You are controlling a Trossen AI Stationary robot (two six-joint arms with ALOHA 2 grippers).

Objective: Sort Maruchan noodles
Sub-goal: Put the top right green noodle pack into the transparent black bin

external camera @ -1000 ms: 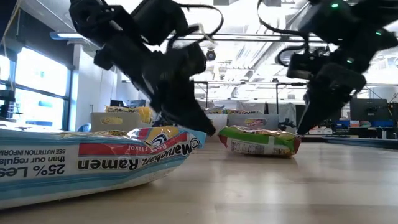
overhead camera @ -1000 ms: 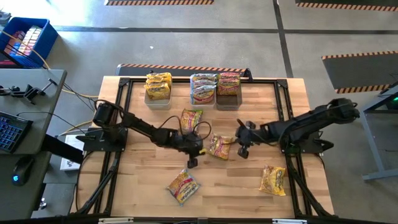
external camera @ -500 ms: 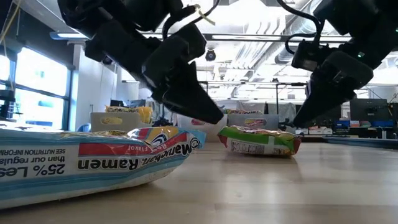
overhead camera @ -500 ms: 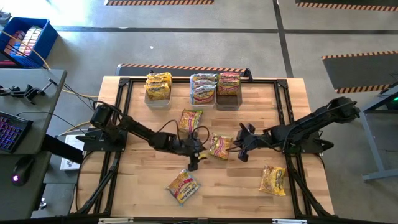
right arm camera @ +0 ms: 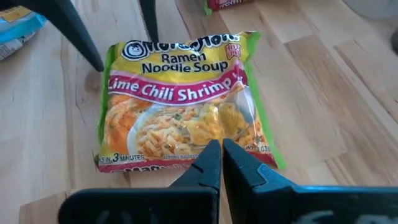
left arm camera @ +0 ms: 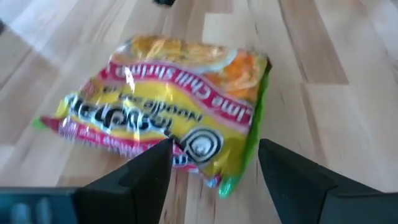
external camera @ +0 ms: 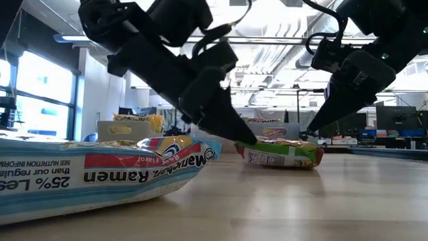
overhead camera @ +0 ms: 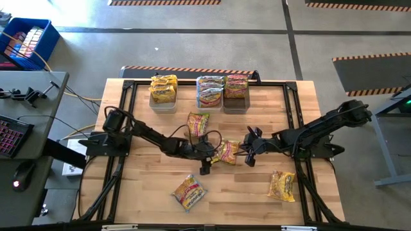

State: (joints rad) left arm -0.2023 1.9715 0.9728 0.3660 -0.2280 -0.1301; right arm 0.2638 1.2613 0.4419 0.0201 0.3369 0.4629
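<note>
Yellow Lime Chili Shrimp packet (overhead camera: 226, 151) flat on the bench (overhead camera: 244, 192) mid-way between both hands.
Left hand (overhead camera: 207, 156) sits low at one edge of the packet with its fingers (left arm camera: 143, 177) spread apart, the packet's end between them but not clamped; right hand (overhead camera: 249, 153) is just off the opposite edge with its fingers (right arm camera: 211, 165) pressed together, holding nothing. Another packet (overhead camera: 198, 123) lies near, toward the back of the bench; two more lie nearer the front, one (overhead camera: 189, 192) left of middle and one (overhead camera: 282, 185) to the right. Three bins (overhead camera: 199, 102) along the back edge hold sorted packets.
</note>
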